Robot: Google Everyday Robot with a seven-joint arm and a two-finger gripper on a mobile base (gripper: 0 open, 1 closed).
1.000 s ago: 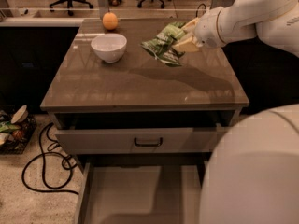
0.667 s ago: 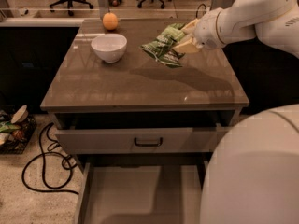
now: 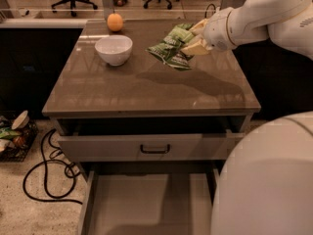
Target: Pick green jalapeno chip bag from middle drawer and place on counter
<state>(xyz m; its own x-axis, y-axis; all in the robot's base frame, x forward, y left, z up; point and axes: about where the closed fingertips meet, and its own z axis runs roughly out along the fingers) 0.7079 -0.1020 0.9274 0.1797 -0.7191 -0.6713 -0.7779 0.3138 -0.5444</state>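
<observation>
Above the counter's (image 3: 146, 89) far right part, the gripper (image 3: 194, 37) reaches in from the right on a white arm (image 3: 274, 13). Its two pale fingers (image 3: 193, 47) are opening on the green jalapeno chip bag (image 3: 170, 49), with the bag's right edge between them. The bag hangs crumpled and tilted, lifted off the counter, and it throws a dark shadow onto the glossy top a little nearer the counter's front edge.

On the counter's left rear part sits a white bowl (image 3: 113, 49), and behind it, near the counter's back edge, lies an orange fruit (image 3: 115, 22); both are well apart from the bag.

Below the counter's front edge, a grey drawer with a black loop handle (image 3: 155, 149) stands slightly pulled out. Beneath that, the middle drawer (image 3: 146, 204) is drawn far out toward the camera, its flat grey floor bare. Left of the counter's base, black cables (image 3: 46, 173) loop on the speckled floor. A large white rounded part of the robot (image 3: 266, 180) fills the lower right.
</observation>
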